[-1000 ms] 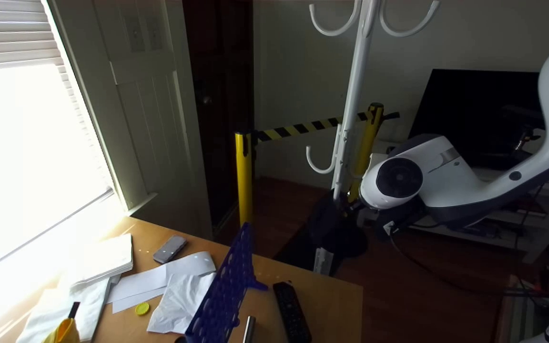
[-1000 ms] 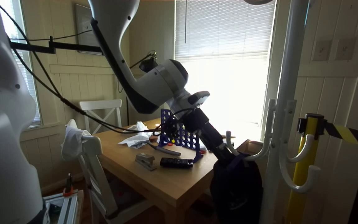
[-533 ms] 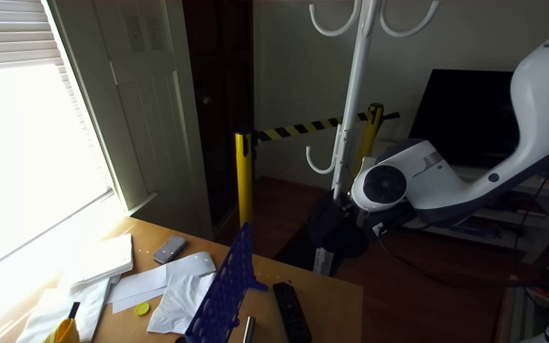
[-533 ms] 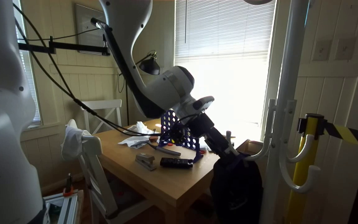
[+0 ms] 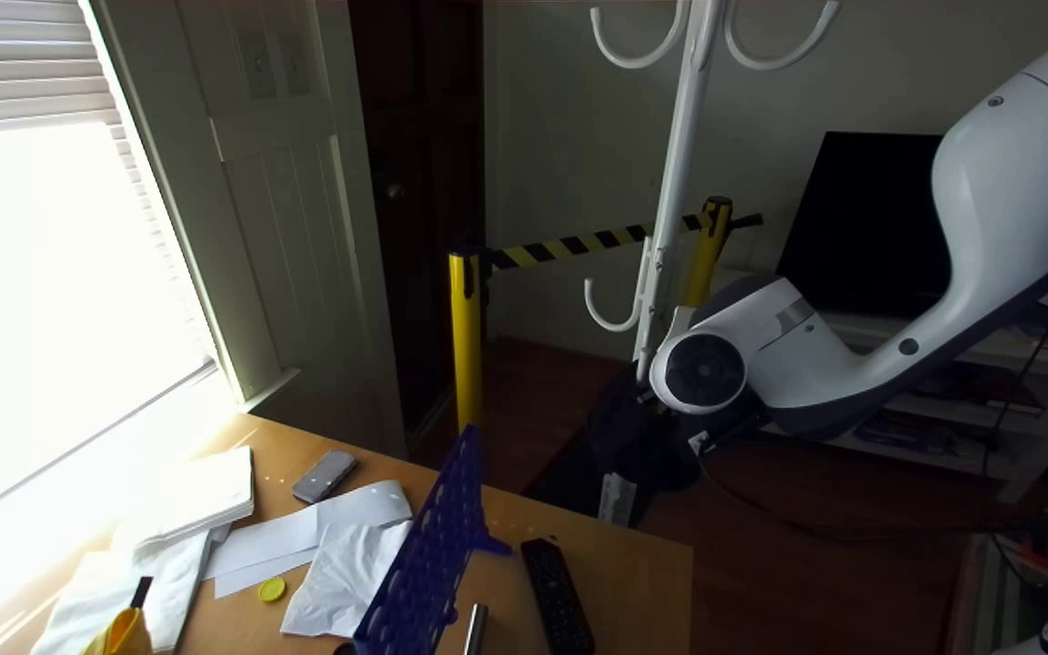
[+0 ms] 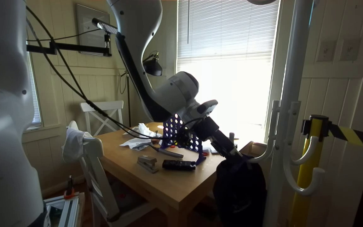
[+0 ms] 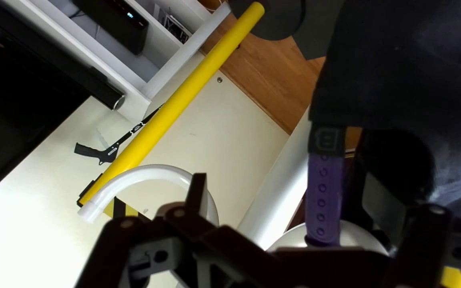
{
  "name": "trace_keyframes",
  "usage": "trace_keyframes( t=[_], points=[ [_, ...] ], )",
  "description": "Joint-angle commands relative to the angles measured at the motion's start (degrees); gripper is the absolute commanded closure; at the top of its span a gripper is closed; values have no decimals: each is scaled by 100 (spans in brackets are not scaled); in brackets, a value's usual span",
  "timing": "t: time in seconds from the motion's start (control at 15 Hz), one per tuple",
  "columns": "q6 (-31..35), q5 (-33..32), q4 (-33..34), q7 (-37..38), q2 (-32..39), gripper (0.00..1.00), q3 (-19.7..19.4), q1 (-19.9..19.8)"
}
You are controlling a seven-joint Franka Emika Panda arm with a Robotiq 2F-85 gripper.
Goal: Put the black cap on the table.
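Note:
The black cap [image 6: 241, 192] hangs by its purple strap from a lower hook of a white coat rack. In the wrist view the cap [image 7: 398, 72] fills the upper right, and its strap [image 7: 322, 200] runs down over the hook. My gripper [image 7: 287, 194] is open, with its fingers wide apart on either side of the strap; the strap is nearer the right finger. In an exterior view the gripper [image 6: 236, 156] points down at the top of the cap by the hook. In an exterior view the cap [image 5: 619, 409] is a dark lump partly behind the wrist. The wooden table [image 6: 172, 186] stands beside it.
The coat rack pole [image 6: 295, 78] and its hook [image 6: 265, 154] stand close to the gripper. On the table are a blue grid stand [image 5: 424, 546], a black remote [image 5: 556, 596], a stapler [image 6: 147, 163] and papers. A yellow barrier post [image 6: 310, 157] is behind the rack.
The arm has moved down and toward the table side of the rack, bringing the gripper around the strap. The cap still hangs in the same place.

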Motion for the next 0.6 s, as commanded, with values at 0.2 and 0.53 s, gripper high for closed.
trace_keyframes(
  t=[0.2,0.53],
  points=[
    [-521,-225,295,436,395,5,-50,229],
    [-760,-234,357,525,462,22,-38,273]
  ],
)
